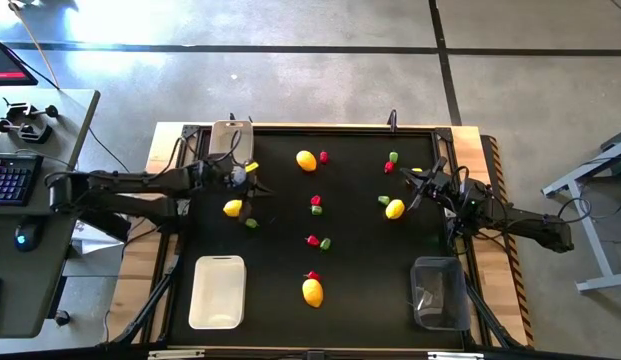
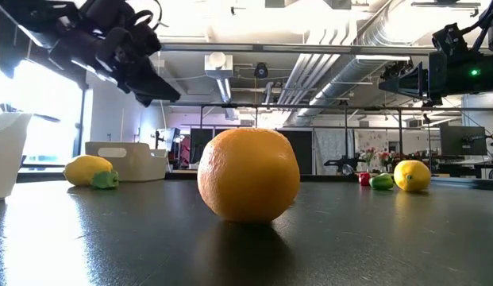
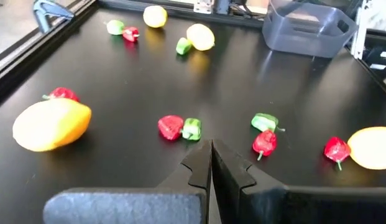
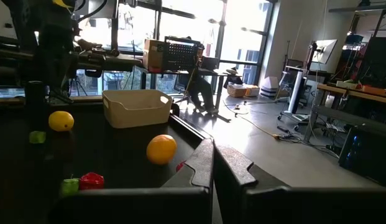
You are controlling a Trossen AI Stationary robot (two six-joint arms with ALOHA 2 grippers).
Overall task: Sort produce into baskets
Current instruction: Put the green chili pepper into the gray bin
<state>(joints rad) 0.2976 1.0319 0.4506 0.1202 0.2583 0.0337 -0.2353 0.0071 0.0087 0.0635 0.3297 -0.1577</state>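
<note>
The left gripper is clenched on nothing, poised above the bench toward ten o'clock, just beside the beige tub. The right gripper is likewise clenched and empty, toward two o'clock. The produce lies scattered on the black top: lemons, red pieces and green pieces. The white tray sits at seven o'clock, the transparent bin at five o'clock.

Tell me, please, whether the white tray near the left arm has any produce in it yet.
Empty. From above, the white tray shows only its bare white floor, and the produce, such as the lemon beside it, lies on the black table.
</note>
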